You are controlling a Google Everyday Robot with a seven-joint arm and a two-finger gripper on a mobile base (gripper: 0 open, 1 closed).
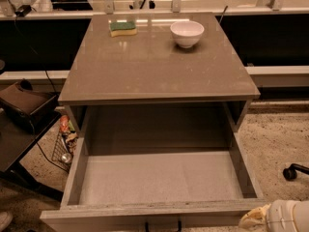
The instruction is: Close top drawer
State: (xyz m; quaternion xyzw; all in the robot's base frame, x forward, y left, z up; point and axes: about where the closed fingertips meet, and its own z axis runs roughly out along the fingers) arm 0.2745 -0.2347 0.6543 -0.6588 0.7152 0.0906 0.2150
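The top drawer (pixel 159 178) is pulled far out of the grey-taupe cabinet (pixel 159 66). Its deep box with a pale grey floor lies open to view. The drawer's front panel (pixel 120 215) runs along the bottom edge of the camera view, with the top of the small black wire handle (pixel 162 224) showing at its centre. My gripper (pixel 270 217), a pale white and cream part, shows at the bottom right corner, just beside the right end of the drawer front. The other drawers are out of view.
A white bowl (pixel 187 33) and a green-and-yellow sponge (pixel 122 28) sit at the back of the cabinet top. A dark table (pixel 19 129) and a wire basket (pixel 65 146) stand at the left. A chair caster (pixel 290 172) is on the speckled floor at the right.
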